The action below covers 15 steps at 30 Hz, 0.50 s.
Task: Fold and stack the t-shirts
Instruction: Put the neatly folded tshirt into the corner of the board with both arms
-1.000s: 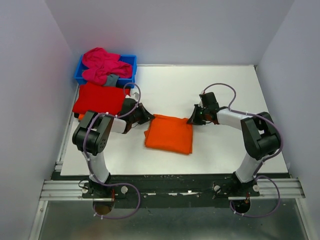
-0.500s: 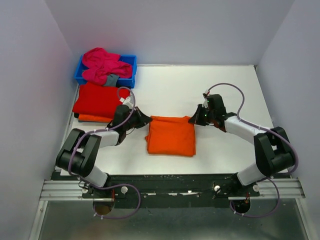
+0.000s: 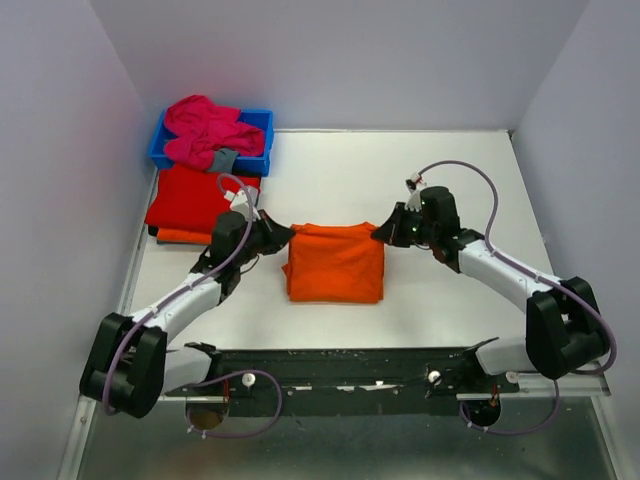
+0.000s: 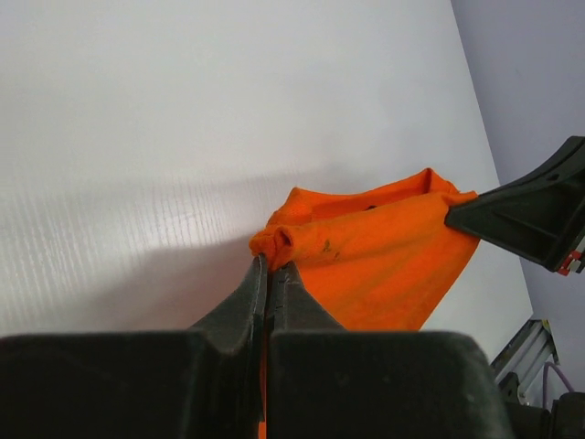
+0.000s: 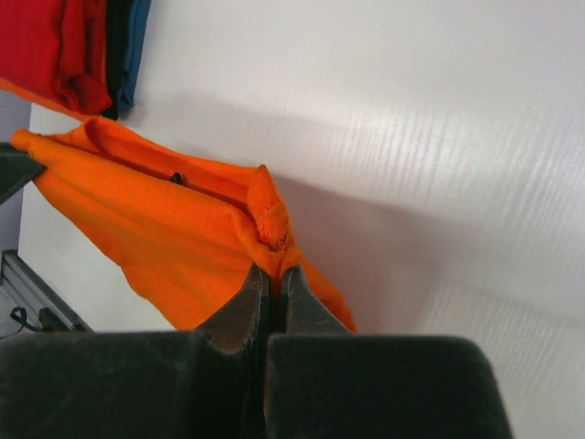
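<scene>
A folded orange t-shirt [image 3: 334,262] hangs between both arms over the middle of the white table. My left gripper [image 3: 284,236] is shut on its far left corner, seen pinched at the tips in the left wrist view [image 4: 271,262]. My right gripper [image 3: 379,232] is shut on the far right corner, bunched at the tips in the right wrist view [image 5: 272,266]. The orange t-shirt [image 4: 384,251] sags between the two held corners. A folded red t-shirt [image 3: 197,199] lies on another orange one [image 3: 188,237] at the left. A crumpled magenta-pink t-shirt [image 3: 205,128] fills the blue bin [image 3: 257,122].
The blue bin stands at the far left corner with a small grey cloth piece [image 3: 224,158] at its front. The grey side walls close in left and right. The metal rail [image 3: 350,380] runs along the near edge.
Both arms have risen and lifted the orange t-shirt's far edge; the shirt has squared up and shifted slightly away from the bases. Both grippers stayed shut on its corners.
</scene>
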Motion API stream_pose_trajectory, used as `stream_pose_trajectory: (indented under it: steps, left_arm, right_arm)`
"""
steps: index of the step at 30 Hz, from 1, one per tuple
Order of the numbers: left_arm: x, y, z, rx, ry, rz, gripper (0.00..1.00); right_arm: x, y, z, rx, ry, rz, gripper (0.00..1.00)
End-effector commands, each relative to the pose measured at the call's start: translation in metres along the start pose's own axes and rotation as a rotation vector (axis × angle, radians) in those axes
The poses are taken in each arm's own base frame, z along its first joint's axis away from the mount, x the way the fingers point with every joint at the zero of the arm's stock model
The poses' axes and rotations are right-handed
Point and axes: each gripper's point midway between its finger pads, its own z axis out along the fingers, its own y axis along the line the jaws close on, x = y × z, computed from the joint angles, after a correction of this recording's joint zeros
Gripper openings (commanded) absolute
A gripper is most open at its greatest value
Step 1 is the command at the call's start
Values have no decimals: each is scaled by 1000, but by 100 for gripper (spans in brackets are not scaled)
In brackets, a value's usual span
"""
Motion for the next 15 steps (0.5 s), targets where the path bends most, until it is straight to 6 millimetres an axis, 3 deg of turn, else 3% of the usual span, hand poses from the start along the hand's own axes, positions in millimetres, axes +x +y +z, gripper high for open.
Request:
stream_pose_trajectory:
  steps: [1, 4, 8, 15]
  left_arm:
    - [-28, 2, -22, -112, -46, 57, 0]
    - [-51, -3, -40, -164, -94, 67, 0]
    - [-78, 12, -74, -349, -173, 43, 0]
    - [-132, 29, -136, -583, -298, 58, 0]
  right_arm:
    - [-21, 42, -11, -89, -58, -95, 1]
    - [-25, 67, -18, -128, -62, -121, 1]
    - [-40, 102, -25, -204, -107, -144, 1]
    - [-64, 184, -25, -323, -143, -225, 1]
